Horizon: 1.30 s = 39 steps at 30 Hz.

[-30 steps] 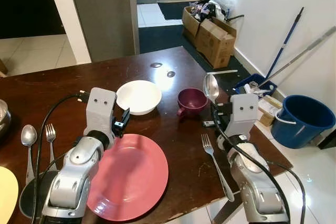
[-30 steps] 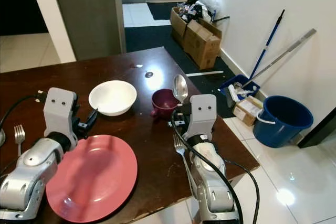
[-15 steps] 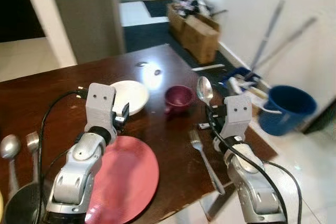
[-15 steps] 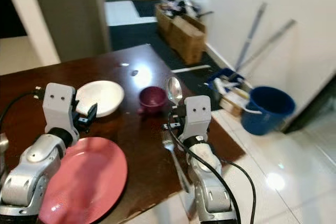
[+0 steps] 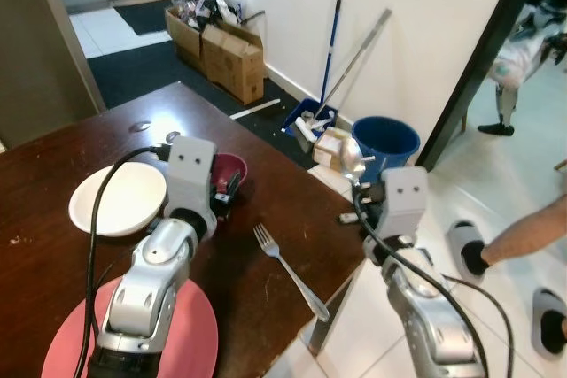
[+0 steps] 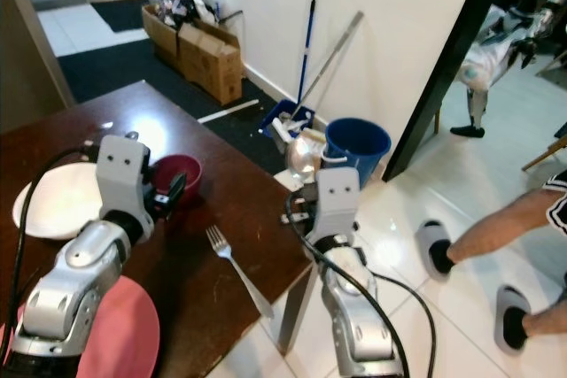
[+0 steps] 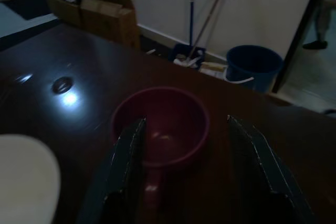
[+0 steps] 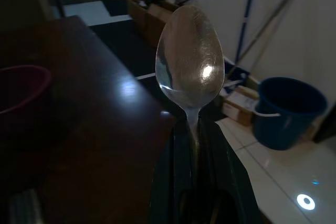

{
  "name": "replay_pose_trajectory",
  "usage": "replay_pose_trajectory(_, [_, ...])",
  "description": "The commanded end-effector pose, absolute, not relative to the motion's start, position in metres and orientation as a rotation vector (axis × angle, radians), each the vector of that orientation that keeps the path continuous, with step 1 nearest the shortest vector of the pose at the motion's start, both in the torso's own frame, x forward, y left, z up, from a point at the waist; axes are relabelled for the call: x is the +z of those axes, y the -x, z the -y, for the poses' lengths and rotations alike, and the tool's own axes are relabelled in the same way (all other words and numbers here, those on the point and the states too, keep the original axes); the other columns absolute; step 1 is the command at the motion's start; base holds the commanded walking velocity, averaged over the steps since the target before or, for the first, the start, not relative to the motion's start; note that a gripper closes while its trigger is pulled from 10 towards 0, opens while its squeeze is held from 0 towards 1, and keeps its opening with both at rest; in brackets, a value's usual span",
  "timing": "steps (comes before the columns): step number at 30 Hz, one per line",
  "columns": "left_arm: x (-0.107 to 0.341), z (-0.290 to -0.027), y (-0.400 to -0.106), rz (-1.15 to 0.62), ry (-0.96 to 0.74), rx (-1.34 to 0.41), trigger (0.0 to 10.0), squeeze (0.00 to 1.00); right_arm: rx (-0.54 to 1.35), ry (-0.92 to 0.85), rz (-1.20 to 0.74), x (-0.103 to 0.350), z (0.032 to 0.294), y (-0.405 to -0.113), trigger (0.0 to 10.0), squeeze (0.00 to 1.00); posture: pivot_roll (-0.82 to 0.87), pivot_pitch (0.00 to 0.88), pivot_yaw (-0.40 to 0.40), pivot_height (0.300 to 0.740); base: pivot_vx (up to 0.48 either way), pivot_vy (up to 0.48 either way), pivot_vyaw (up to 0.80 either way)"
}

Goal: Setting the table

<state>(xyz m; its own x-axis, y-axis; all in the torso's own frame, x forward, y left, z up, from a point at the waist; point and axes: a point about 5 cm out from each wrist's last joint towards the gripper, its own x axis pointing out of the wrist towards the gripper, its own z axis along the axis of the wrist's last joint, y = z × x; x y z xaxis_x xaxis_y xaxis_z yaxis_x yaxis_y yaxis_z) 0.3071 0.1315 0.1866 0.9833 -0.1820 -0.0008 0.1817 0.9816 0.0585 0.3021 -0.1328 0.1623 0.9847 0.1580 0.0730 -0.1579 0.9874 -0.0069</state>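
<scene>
A home's dining area is showing: a dark wooden table point(image 5: 292, 219) carrying tableware, cardboard boxes point(image 5: 221, 42), a mop point(image 5: 330, 50) and blue bucket point(image 5: 386, 141) sitting along the wall.

**No readable text**

Nothing legible is showing anywhere: no words, labels, brands or numbers are appearing on the cardboard boxes point(image 5: 232, 57) at the far wall, the blue bucket point(image 5: 385, 143) or the things on the table point(image 5: 292, 210).

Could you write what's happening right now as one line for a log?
right gripper: shut on spoon, bowl up, past table edge | left gripper: open, facing maroon cup | fork: on table
</scene>
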Motion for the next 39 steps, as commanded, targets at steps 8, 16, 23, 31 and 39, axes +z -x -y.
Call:
replay_pose_trajectory(8, [0.1799,-0.1323,-0.3058,-0.018,-0.07,-0.177,10.0,0.0,0.17,0.004,0.06,0.1595,0.1312,-0.3015,10.0,0.0,-0.01,0.0,0.066,0.74,0.0,0.0,-0.8])
replay_pose_trajectory(16, [0.18,-0.1313,-0.3065,-0.017,-0.073,-0.184,10.0,0.0,0.169,0.003,0.061,0.1595,0.1313,-0.3019,10.0,0.0,-0.01,0.0,0.068,0.74,0.0,0.0,-0.8])
replay_pose_trajectory(23, [0.1795,-0.1297,-0.3064,-0.017,-0.072,-0.187,10.0,0.0,0.172,0.005,0.057,0.1586,0.1317,-0.3016,10.0,0.0,-0.01,0.0,0.066,0.74,0.0,0.0,-0.8])
replay_pose_trajectory(31, [0.1768,-0.1323,-0.3059,-0.026,-0.074,-0.178,10.0,0.0,0.174,0.006,0.054,0.1582,0.1313,-0.3016,10.0,0.0,-0.01,0.0,0.064,0.74,0.0,0.0,-0.4])
replay_pose_trajectory(39, [0.1763,-0.1327,-0.3064,-0.03,-0.071,-0.172,10.0,0.0,0.176,0.005,0.054,0.1582,0.1312,-0.3023,10.0,0.0,-0.01,0.0,0.064,0.74,0.0,0.0,-0.7])
